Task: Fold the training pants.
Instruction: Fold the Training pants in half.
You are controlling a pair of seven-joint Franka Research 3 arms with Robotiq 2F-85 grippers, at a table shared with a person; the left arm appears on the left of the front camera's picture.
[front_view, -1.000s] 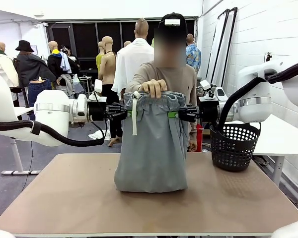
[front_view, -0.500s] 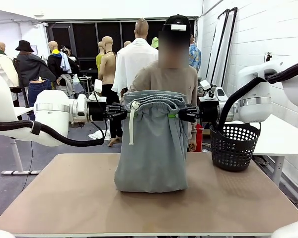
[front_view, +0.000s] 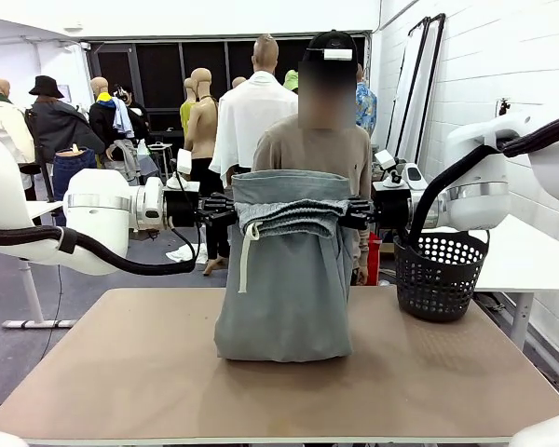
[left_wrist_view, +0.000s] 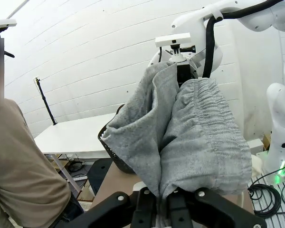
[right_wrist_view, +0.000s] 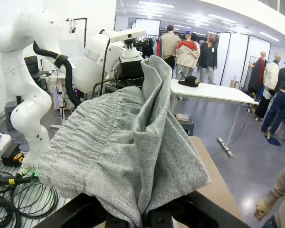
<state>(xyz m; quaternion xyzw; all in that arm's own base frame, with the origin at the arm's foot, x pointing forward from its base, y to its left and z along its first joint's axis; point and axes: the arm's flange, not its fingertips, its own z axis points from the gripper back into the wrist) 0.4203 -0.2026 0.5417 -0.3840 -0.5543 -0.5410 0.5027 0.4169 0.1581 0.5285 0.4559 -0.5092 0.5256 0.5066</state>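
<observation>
Now both pincers (front_view: 225,210) (front_view: 352,213) clamp the light-grey training pants (front_view: 284,279), waistband flopped forward.

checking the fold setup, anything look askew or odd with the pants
Slightly odd: the training pants hang between the left gripper and right gripper, with the waistband flopped forward over the front and the white drawstring dangling loose on one side.

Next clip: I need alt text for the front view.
Grey training pants hang between the left tool and right tool, both shut on them, waistband flopped forward, bottom resting on the table. A person stands behind.
</observation>
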